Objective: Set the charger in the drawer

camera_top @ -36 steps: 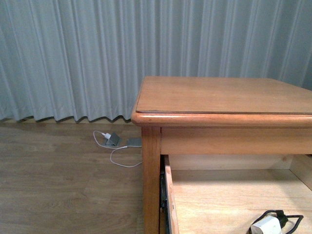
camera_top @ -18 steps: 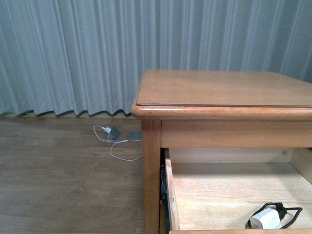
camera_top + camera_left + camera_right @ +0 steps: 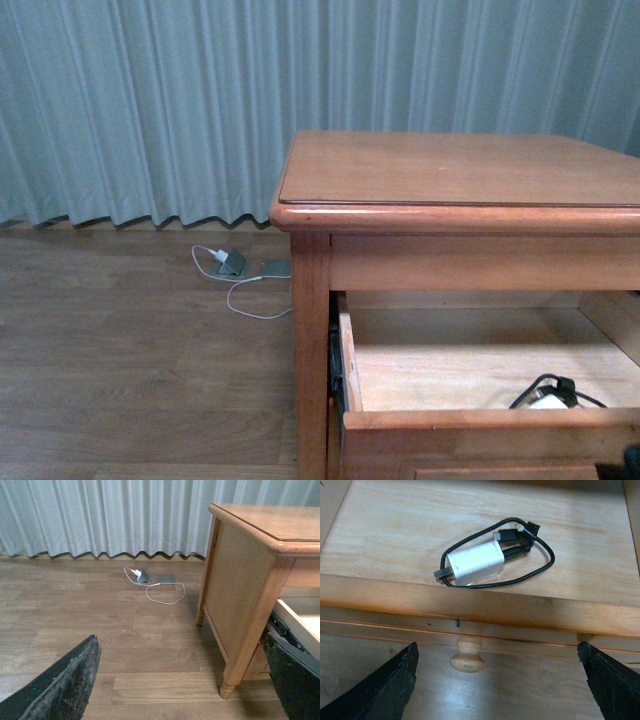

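You are looking at a honey-coloured wooden side table (image 3: 450,185) on a wood-plank floor (image 3: 130,350), with grey-green curtains (image 3: 150,100) hanging behind it. Take the table as your landmark.

Directly under the tabletop, the drawer (image 3: 480,418) stands pulled out toward you, showing its pale plywood interior. The charger (image 3: 472,566) lies inside on the drawer bottom, close behind the front wall and above the round pale knob (image 3: 467,661) on the drawer's face. It is a small white cube adapter with a black cable looped loosely around it, the cable's plug end resting beside the cube. From the front view, only the top of the charger (image 3: 552,398) peeks over the drawer's front edge, toward the table's right side. Nothing else shows in the drawer.

The right gripper (image 3: 495,690) is just outside the drawer front, fingers spread wide either side of the knob, pushing the drawer shut. The left gripper (image 3: 180,680) hangs out past the table's left side, beside the front left leg (image 3: 250,630), fingers also spread and empty.

On the floor to the table's left, near the curtain, a white plug (image 3: 217,258) with thin white cable lies with flat grey pieces.
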Controlling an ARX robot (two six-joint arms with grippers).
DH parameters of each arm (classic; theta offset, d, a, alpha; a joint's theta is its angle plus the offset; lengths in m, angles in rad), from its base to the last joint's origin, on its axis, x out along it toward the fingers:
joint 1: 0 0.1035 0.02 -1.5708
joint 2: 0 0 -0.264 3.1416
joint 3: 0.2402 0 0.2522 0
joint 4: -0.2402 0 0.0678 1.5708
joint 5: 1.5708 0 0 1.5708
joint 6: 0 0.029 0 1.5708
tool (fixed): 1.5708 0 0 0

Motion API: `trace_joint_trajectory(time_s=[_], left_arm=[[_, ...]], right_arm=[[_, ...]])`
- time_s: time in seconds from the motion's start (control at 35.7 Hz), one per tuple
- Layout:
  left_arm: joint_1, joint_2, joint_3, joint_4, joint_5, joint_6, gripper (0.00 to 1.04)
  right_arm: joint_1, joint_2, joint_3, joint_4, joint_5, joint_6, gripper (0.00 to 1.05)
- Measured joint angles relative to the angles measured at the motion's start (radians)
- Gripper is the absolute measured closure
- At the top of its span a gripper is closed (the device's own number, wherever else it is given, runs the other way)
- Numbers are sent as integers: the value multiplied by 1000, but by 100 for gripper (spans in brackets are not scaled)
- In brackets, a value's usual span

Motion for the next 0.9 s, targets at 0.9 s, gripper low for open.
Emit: trace_joint_trajectory(time_s=[0.9], left_arm=[[0, 0, 0, 0, 0, 0, 6]], right_arm=[[103, 592, 420, 492, 142, 188, 9]])
